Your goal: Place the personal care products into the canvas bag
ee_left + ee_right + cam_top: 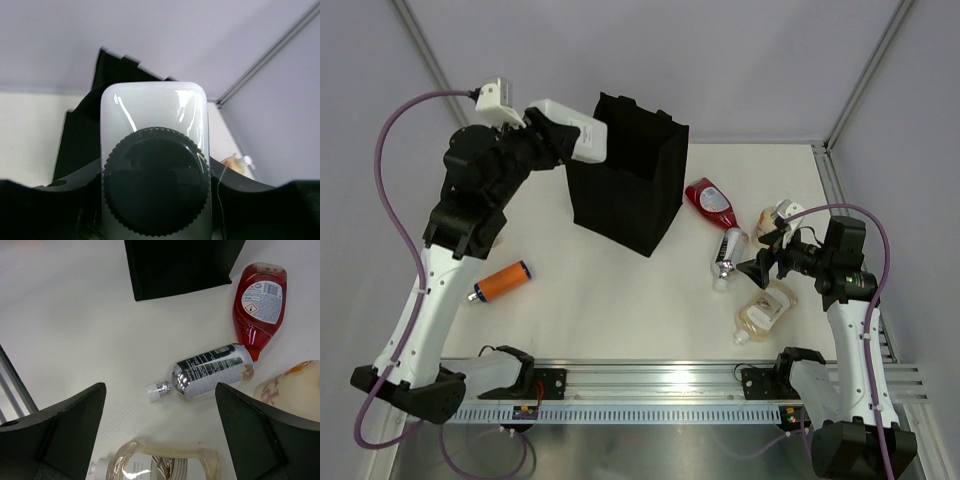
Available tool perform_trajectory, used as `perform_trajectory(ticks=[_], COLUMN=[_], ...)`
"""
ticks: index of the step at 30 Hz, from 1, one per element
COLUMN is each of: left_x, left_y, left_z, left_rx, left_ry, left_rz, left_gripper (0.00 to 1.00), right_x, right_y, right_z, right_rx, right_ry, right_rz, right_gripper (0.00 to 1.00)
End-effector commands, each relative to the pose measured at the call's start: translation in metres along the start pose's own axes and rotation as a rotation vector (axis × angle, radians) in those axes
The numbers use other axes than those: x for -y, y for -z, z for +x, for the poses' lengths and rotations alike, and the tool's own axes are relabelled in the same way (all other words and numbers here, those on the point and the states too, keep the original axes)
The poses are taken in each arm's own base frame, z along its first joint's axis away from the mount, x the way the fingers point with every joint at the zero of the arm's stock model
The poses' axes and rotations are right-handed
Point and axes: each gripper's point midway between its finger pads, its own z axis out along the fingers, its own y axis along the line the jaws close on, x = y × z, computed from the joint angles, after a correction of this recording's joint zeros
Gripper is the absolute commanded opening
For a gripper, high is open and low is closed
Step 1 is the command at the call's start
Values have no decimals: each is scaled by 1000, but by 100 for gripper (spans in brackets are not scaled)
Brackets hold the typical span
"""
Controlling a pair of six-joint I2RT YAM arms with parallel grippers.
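My left gripper (563, 140) is shut on a white bottle with a dark cap (575, 128) and holds it high beside the black canvas bag's (625, 175) open top; in the left wrist view the bottle (155, 165) fills the middle with the bag (80, 135) behind. My right gripper (763, 263) is open above the table. Under it lie a silver tube (210, 371), a red squeeze bottle (259, 307) and an amber-liquid bottle (165, 465). Another amber-liquid bottle (292, 390) lies at the right.
An orange bottle (501, 282) lies on the table left of the bag, near the left arm. A metal rail (670, 385) runs along the near edge. Frame posts (860, 80) stand at the back corners.
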Motion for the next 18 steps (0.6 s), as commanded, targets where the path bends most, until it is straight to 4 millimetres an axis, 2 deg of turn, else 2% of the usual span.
perform_trajectory(ticks=[1,2,3,5,6,7,8,9,10,12,18], left_x=[64,61,70,73,68,72,72,66,67,64,43], left_y=[-15,-42,-47,-68,-92,-98,-107,-125,-130,-143,-179], left_z=[-73,-60,-72,-68,-53,-57,-52,-37,-37,-23,47], left_rx=[197,156,177,156,118,125,115,81,78,48,-99], left_ry=[16,15,4,-6,-22,-28,-34,-50,-56,-79,-111], left_rz=[197,181,194,190,173,177,175,160,160,155,122], left_gripper=[0,0,0,0,0,0,0,0,0,0,0], right_x=[0,1,1,1,1,0,0,0,0,1,2], right_y=[-1,-1,-1,-1,0,0,0,0,0,0,-1], right_z=[-1,-1,-1,-1,-2,-2,-1,-1,-1,0,1], right_rx=[12,10,11,10,11,12,12,12,12,12,10], right_ry=[13,13,15,13,15,17,16,18,19,15,12], right_rz=[-14,-12,-11,-10,-8,-8,-7,-7,-6,-4,-9], right_gripper=[100,100,99,99,100,99,100,100,100,99,99])
